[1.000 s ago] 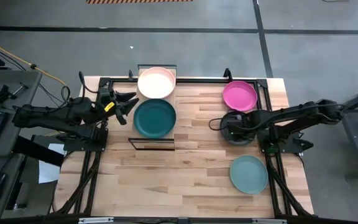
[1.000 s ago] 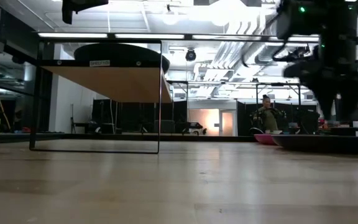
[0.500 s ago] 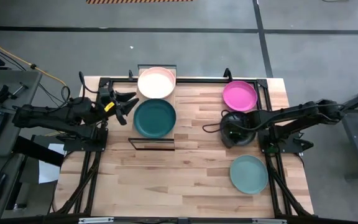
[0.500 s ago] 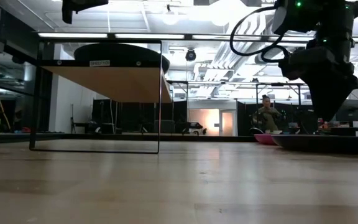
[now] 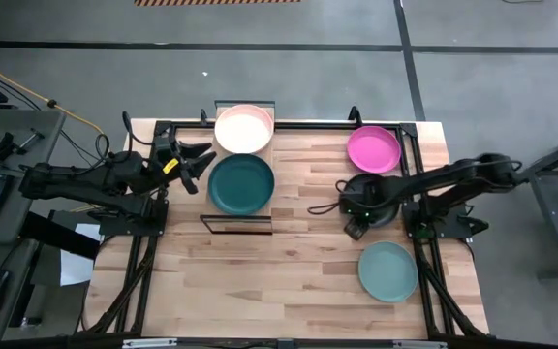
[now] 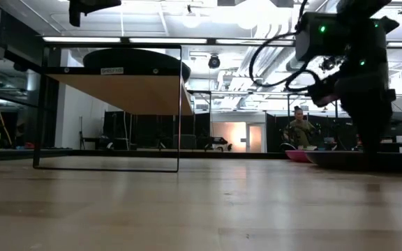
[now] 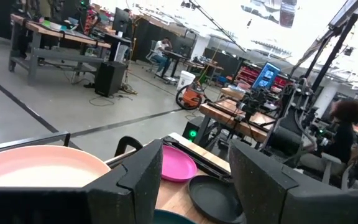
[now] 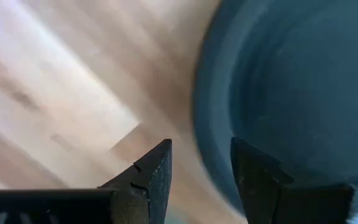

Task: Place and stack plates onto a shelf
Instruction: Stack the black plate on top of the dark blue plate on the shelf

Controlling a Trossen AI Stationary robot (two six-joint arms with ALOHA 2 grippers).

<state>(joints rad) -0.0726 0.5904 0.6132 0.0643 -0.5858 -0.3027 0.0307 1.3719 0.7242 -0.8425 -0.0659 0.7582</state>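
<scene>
Right wrist view shows the right gripper [image 8: 201, 165] with a narrow gap between its fingers, straddling the rim of the black plate [image 8: 291, 93] and clamping nothing. If it closes off-rim, I judge the plate could skid toward the magenta plate [image 5: 373, 148]. The shelf [image 5: 239, 224] is well apart, and the left gripper [image 5: 199, 163] waits spread beside it.

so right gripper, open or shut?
Open. The right gripper shows a clear gap between its fingers, straddling the rim of the black plate on the table, not yet closed on it.
</scene>
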